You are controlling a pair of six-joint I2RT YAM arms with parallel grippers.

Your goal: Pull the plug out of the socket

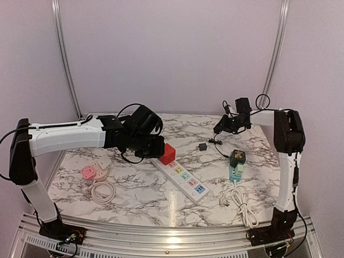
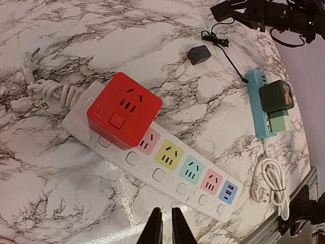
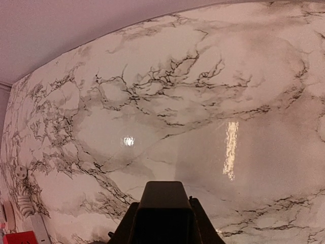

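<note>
A marble-patterned counter [image 1: 161, 207] fills the overhead view, with the two arms bolted at its 6 o'clock edge.

The left arm [image 1: 64, 137] reaches from 9 o'clock across to the centre. The right arm [image 1: 287, 134] stands tall at 3 o'clock and bends back toward 1 o'clock.

A long white power strip [image 1: 185, 177] lies at the centre, running from 10 o'clock to 4 o'clock, with pastel sockets along its top. The red cube plug [image 1: 167, 154] is seated in the strip's 10 o'clock end.

At 3 o'clock lies a short teal strip [image 1: 235, 173] with a green adapter [image 1: 237, 157] plugged into it. A bundled white cord [image 1: 244, 207] lies toward 5 o'clock from it.

At 8 o'clock sits a pink socket block [image 1: 88, 172] beside a coiled cable [image 1: 103, 191].

The left gripper [image 2: 166, 231] hovers above the white strip, apart from the red cube plug. Its fingers are nearly together with only a thin slit between them, and they hold nothing.

The right gripper [image 1: 228, 124] is raised near 1 o'clock. It is narrowly open and holds a black piece with a thin cord.

A small black adapter [image 1: 202, 146] lies at 2 o'clock from the red cube plug.
</note>
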